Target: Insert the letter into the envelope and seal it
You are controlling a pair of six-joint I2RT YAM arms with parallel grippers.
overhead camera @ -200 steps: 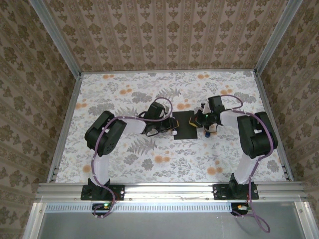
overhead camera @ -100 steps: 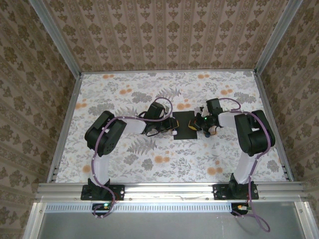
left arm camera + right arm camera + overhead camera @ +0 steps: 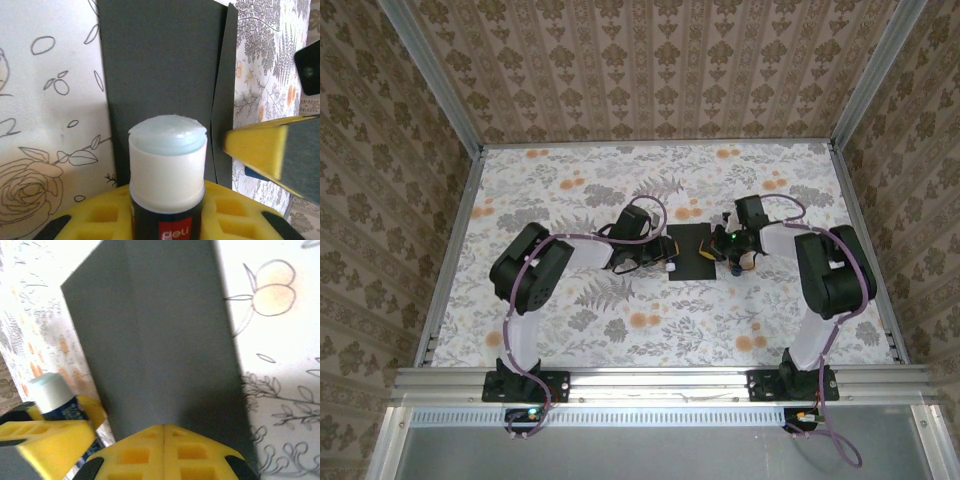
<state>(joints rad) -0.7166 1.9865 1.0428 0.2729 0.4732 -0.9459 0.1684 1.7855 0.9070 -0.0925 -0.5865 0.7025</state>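
Observation:
The black envelope lies flat at the table's middle, between my two grippers. Its flap runs along its right side in the left wrist view. My left gripper is at the envelope's left edge, shut on a white-and-blue glue stick. The stick's bare glue tip points over the envelope. My right gripper is shut with nothing in it, its yellow tips over the envelope at its right edge. The glue stick also appears at the lower left of the right wrist view. The letter is out of view.
The floral tablecloth spreads open in front of and behind the envelope. Metal frame rails border the table, with patterned walls beyond. The two grippers sit close together, about an envelope's width apart.
My right gripper has barely moved at the envelope's right edge. The left arm and the glue stick have stayed put.

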